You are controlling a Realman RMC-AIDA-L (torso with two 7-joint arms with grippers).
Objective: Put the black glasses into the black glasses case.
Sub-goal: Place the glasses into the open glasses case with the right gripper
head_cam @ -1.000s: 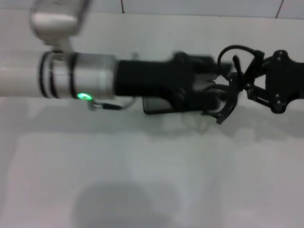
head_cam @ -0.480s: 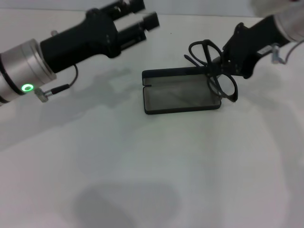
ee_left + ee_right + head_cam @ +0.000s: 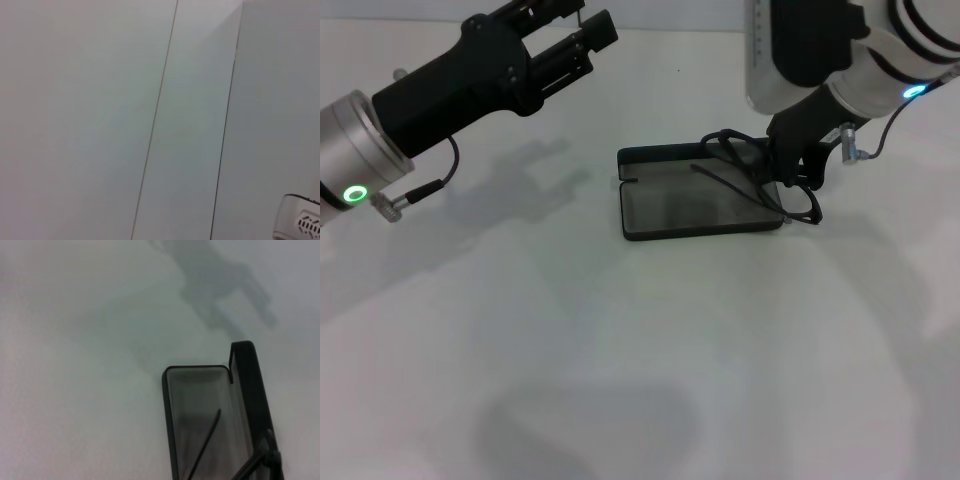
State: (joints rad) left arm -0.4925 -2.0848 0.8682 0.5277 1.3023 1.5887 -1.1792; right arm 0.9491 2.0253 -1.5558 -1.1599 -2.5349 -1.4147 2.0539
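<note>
Hovering high at the far left of the tabletop (image 3: 620, 380), the left end effector (image 3: 588, 33) is idle, its fingers spread and empty, well apart from the work. Toward the middle, the black glasses case (image 3: 650, 212) lies open and flat, long axis running left to right, with its lid standing along the far edge. At the case's right end, the right end effector (image 3: 790, 170) is low over the black glasses (image 3: 800, 205), apparently pinching the frame, though the fingers themselves are hidden. One temple arm angles leftward into the tray; one lens overhangs the right rim. Seating them likely needs a small shift left.
</note>
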